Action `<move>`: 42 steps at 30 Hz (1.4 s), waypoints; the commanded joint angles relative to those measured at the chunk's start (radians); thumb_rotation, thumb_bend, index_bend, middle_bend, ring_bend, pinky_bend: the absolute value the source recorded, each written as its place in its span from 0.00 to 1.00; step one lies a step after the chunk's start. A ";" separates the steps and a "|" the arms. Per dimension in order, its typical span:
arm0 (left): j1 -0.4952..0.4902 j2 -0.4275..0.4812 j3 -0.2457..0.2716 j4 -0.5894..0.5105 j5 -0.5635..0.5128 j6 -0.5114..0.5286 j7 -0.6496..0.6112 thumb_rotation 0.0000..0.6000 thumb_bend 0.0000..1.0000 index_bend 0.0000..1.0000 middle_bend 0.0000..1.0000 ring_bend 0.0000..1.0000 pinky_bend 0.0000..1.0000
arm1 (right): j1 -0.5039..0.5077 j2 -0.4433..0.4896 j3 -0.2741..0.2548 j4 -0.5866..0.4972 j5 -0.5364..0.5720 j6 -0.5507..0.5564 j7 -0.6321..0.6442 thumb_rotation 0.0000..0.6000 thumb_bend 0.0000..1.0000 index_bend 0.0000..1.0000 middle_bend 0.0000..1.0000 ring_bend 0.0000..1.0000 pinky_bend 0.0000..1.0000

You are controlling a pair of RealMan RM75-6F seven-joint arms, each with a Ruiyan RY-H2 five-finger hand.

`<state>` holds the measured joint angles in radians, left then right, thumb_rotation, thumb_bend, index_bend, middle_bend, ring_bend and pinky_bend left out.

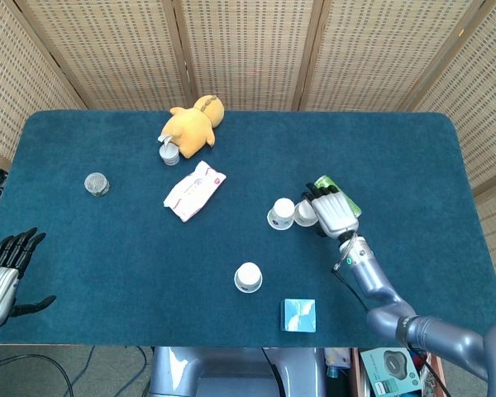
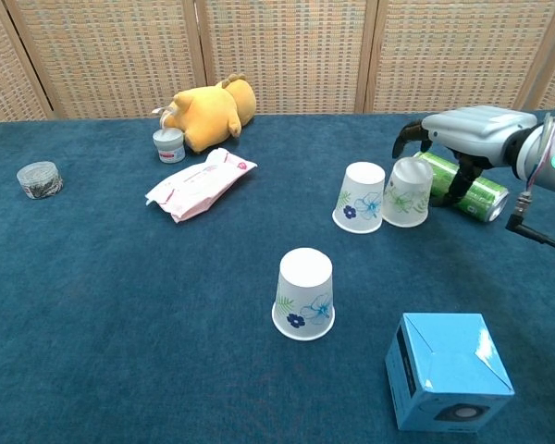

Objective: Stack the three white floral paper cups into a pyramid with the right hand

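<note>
Three white floral paper cups stand upside down on the blue table. One cup (image 2: 362,197) (image 1: 282,212) and a second cup (image 2: 408,191) (image 1: 305,212) stand side by side, touching or nearly so. The third cup (image 2: 305,293) (image 1: 248,276) stands alone nearer the front. My right hand (image 2: 467,129) (image 1: 331,211) hovers just above and to the right of the second cup, its fingers spread around the cup with a visible gap, holding nothing. My left hand (image 1: 4,269) hangs off the table's left front corner with fingers apart and empty.
A green can (image 2: 467,185) lies on its side right behind the right hand. A blue box (image 2: 449,370) sits at the front right. A wipes packet (image 2: 201,185), a yellow plush (image 2: 208,111), a small jar (image 2: 169,143) and a clear round container (image 2: 39,178) lie further left.
</note>
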<state>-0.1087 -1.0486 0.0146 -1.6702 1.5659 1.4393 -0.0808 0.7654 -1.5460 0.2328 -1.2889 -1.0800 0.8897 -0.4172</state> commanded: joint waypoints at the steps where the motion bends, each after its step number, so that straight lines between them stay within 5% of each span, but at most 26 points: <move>1: 0.001 0.001 0.001 0.000 0.002 0.002 -0.002 1.00 0.09 0.00 0.00 0.00 0.00 | -0.007 0.029 0.002 -0.065 0.020 0.029 -0.036 1.00 0.00 0.00 0.00 0.00 0.00; 12: 0.004 0.005 0.004 0.002 0.017 0.015 -0.011 1.00 0.09 0.00 0.00 0.00 0.00 | -0.057 0.168 -0.046 -0.348 -0.095 0.170 -0.118 1.00 0.00 0.00 0.00 0.00 0.00; 20: 0.004 0.007 0.009 0.001 0.032 0.020 -0.015 1.00 0.09 0.00 0.00 0.00 0.00 | -0.036 0.253 -0.112 -0.567 -0.194 0.050 -0.033 1.00 0.00 0.02 0.03 0.00 0.00; 27: 0.005 0.010 0.012 0.004 0.034 0.022 -0.022 1.00 0.09 0.00 0.00 0.00 0.00 | 0.008 0.151 -0.134 -0.513 -0.221 -0.014 -0.023 1.00 0.00 0.09 0.17 0.07 0.09; 36: 0.006 0.010 0.009 0.008 0.026 0.022 -0.028 1.00 0.09 0.00 0.00 0.00 0.00 | 0.048 0.017 -0.126 -0.420 -0.162 -0.044 -0.055 1.00 0.00 0.13 0.23 0.14 0.17; 42: 0.003 0.010 0.008 0.009 0.020 0.015 -0.033 1.00 0.09 0.00 0.00 0.00 0.00 | 0.060 -0.027 -0.124 -0.343 -0.112 -0.037 -0.094 1.00 0.10 0.21 0.30 0.21 0.26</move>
<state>-0.1053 -1.0384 0.0227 -1.6609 1.5860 1.4540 -0.1137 0.8213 -1.5611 0.1076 -1.6474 -1.2069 0.8495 -0.5030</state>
